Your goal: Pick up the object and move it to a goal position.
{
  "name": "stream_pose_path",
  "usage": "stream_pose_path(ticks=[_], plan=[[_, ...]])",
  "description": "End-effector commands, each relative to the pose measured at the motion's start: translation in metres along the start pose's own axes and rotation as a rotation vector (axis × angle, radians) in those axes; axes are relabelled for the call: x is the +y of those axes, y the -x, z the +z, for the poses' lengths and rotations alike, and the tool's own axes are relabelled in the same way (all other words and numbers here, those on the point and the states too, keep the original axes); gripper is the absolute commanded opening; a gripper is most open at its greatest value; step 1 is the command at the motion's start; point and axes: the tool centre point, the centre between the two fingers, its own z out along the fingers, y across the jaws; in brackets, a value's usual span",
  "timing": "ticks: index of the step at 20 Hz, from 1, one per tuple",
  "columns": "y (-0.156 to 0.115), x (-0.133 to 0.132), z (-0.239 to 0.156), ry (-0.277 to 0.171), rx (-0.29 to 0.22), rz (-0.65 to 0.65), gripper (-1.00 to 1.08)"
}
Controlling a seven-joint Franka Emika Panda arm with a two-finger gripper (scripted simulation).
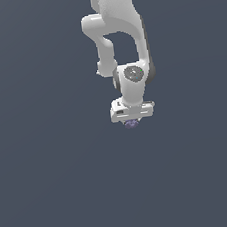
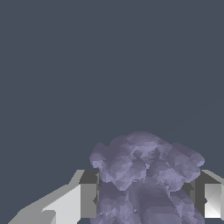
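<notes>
The object [image 1: 131, 124] is a tiny purple-lilac bumpy lump that peeks out just under the white gripper [image 1: 132, 121] in the exterior view; most of it is hidden by the hand. In the wrist view the object [image 2: 144, 175] fills the space between the two fingers [image 2: 85, 200], which stand against its sides. The gripper is shut on the object. The white arm [image 1: 120, 29] comes down from the top of the exterior view.
A plain dark grey-blue surface [image 1: 53, 183] lies all around. No other objects show in either view.
</notes>
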Motion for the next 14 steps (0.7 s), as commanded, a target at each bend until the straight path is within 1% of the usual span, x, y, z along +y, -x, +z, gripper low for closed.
stream_pose_path(ticks=[1, 4, 8, 11, 14], plan=[[0.005, -0.024, -0.005, 0.0, 0.0, -0.001, -1.0], [0.01, -0.048, -0.01, 0.0, 0.0, -0.001, -1.0], [0.014, -0.07, -0.014, 0.0, 0.0, -0.001, -1.0], [0.015, -0.08, -0.016, 0.0, 0.0, -0.001, -1.0], [0.016, -0.083, -0.017, 0.0, 0.0, -0.001, -1.0]])
